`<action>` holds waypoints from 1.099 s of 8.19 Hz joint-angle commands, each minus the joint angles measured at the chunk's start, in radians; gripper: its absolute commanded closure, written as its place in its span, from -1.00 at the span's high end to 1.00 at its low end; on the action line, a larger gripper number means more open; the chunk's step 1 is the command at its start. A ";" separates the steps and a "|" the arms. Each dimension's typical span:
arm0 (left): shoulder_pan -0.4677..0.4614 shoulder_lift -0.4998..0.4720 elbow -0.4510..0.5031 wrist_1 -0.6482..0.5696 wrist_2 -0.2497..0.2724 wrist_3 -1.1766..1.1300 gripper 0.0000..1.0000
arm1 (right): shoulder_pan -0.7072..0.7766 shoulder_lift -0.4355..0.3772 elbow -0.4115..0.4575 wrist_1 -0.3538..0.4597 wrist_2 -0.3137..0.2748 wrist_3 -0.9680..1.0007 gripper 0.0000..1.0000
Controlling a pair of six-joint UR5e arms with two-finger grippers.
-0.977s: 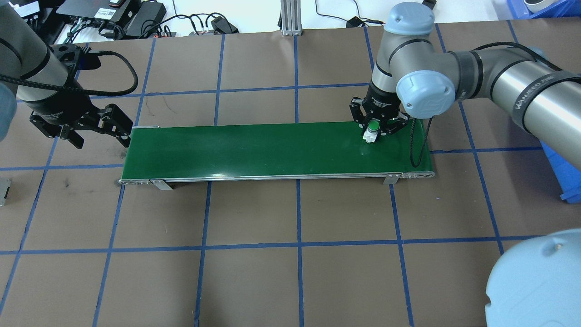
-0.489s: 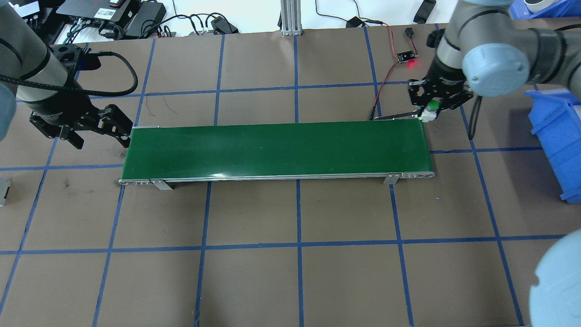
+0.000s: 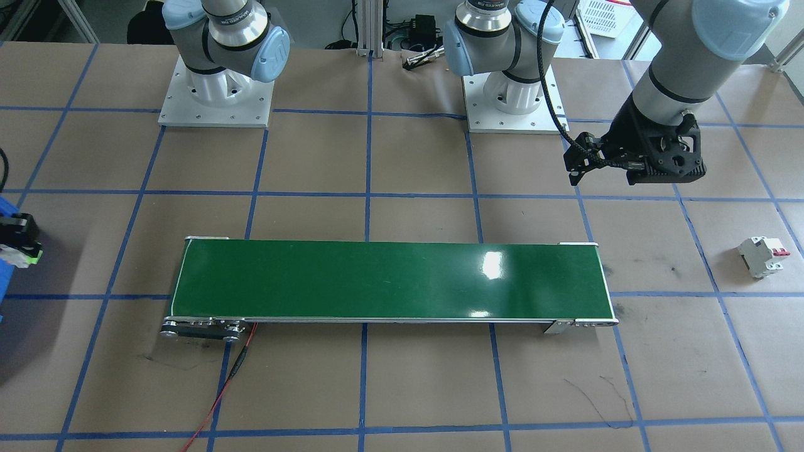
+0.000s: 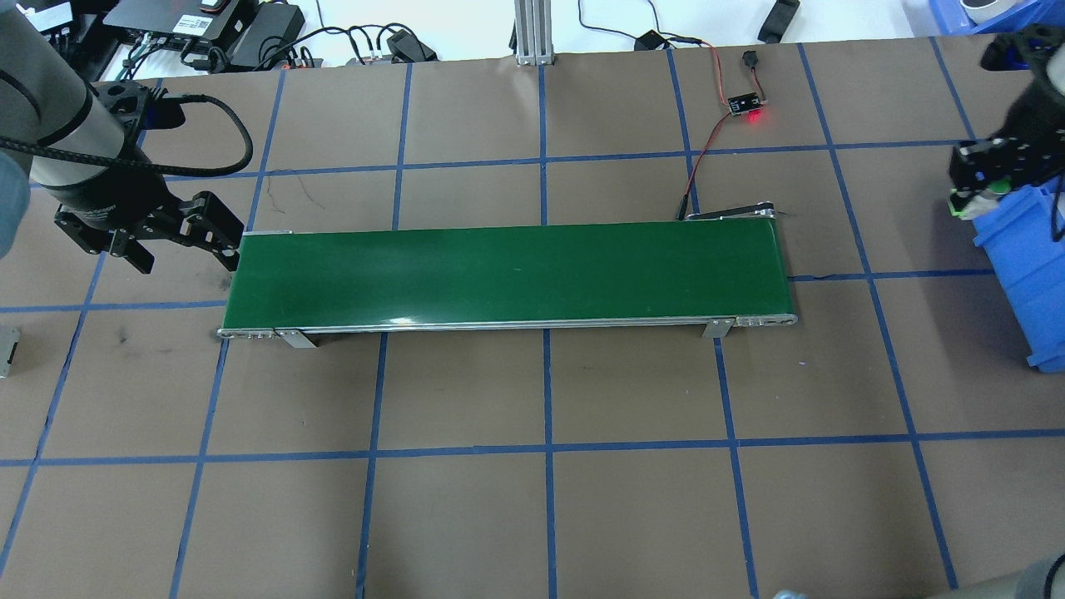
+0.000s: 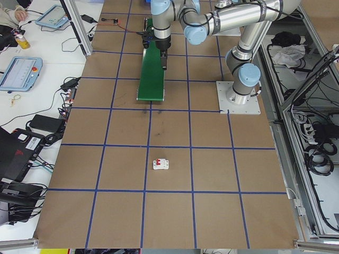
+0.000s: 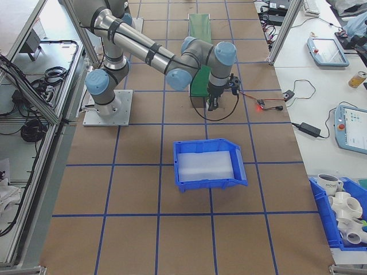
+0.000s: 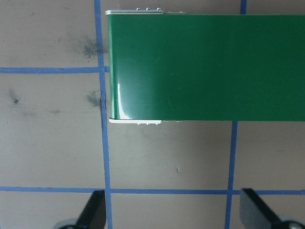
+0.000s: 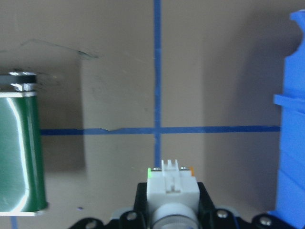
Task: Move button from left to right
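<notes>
A: Where is the button?
B: Clamped in the right gripper, off the right end of the green conveyor belt and just beside the blue bin. The right wrist view shows it best: white body between the fingers, above bare counter, bin wall at the far right. In the overhead view only a bit of white and green shows under the dark gripper.
A: And the front-facing view?
B: It catches that gripper only at its left edge, cut off. It does show the white circuit breaker with a red lever, lying well apart from the belt's other end.
A: The left gripper?
B: Spread apart and holding nothing, tilted downward just off the belt's left end. Its wrist view shows both fingertips wide apart above the counter.
</notes>
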 commanded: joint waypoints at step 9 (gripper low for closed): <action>0.009 0.002 0.002 0.022 0.000 0.000 1.00 | -0.325 0.271 -0.036 -0.337 -0.021 -0.704 0.99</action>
